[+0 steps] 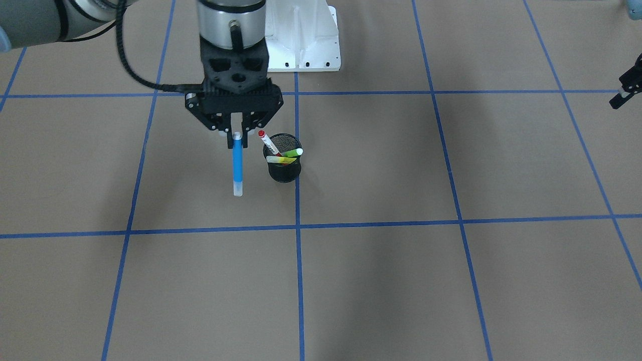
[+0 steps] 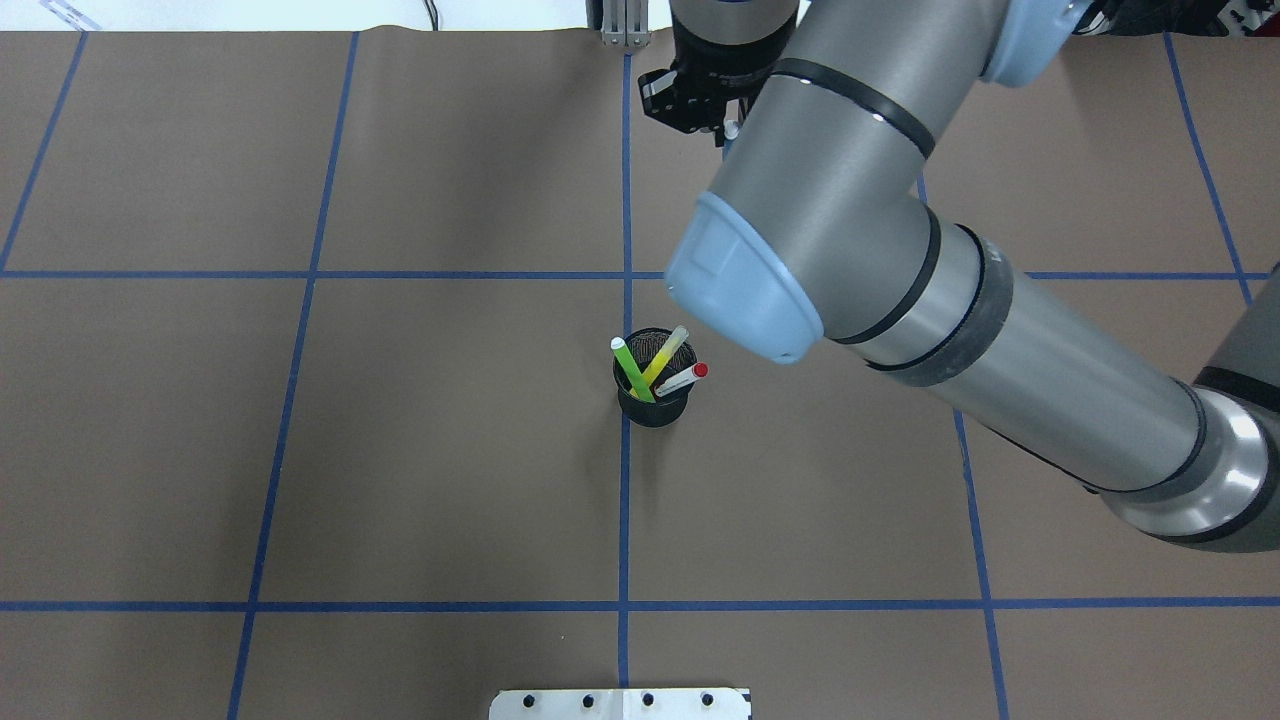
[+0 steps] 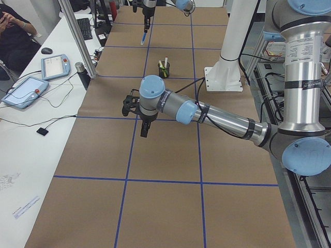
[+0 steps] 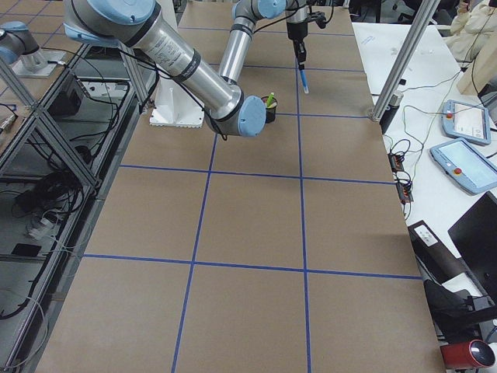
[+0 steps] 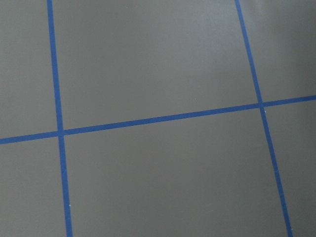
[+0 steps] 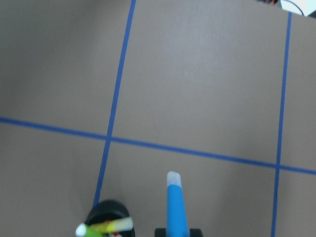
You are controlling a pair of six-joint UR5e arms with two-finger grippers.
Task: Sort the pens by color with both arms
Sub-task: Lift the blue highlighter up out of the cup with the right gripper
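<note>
Nearest me, my right gripper [image 1: 238, 131] pinches the blue pen [image 1: 237, 165] by its top, and the pen hangs upright above the table [image 1: 401, 281]. Just beyond, the cup [image 1: 284, 171] holds the red-capped pen [image 1: 269, 144], green pen [image 1: 293, 152] and yellow pen [image 1: 277, 160]. My left gripper [image 1: 623, 93] hangs well aside; it is empty, but I cannot tell whether it is open or closed.

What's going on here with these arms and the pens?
The right gripper is shut on the blue pen, holding it upright beside the black mesh cup. The red-capped pen, green pen and yellow pen lean inside the cup. The left gripper hangs far off to the side, holding nothing visible.
</note>
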